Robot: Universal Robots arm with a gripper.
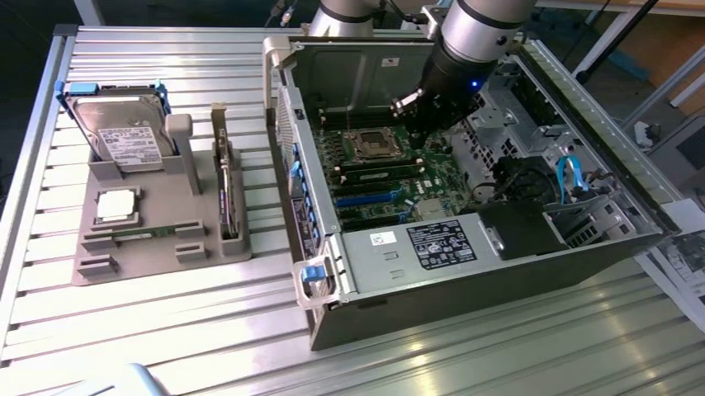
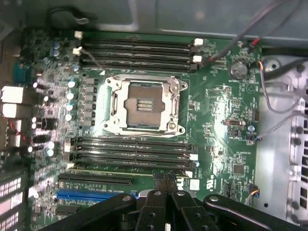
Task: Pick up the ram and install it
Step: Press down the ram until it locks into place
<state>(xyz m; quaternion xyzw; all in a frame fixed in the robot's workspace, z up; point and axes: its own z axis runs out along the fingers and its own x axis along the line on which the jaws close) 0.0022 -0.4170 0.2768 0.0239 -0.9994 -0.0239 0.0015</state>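
Arm [image 1: 474, 41]: reaching down into the open case [image 1: 463, 272] on the bench [image 1: 165, 330].
Gripper [image 2: 166, 179]: fingers [image 2: 159, 183] clenched together, grasping nothing, just above the slots [image 2: 132, 154] below the socket [image 2: 144, 107].
Ram [image 1: 141, 233]: flat in the grey holder [image 1: 144, 247], at the exterior view's left, well apart from the gripper.

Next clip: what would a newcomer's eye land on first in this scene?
The open computer case, lying on its side on the slatted table, with the robot arm reaching down into it. Its shut gripper hangs over the green motherboard, beside the empty processor socket. At the exterior view's left, a grey holder carries a hard drive.
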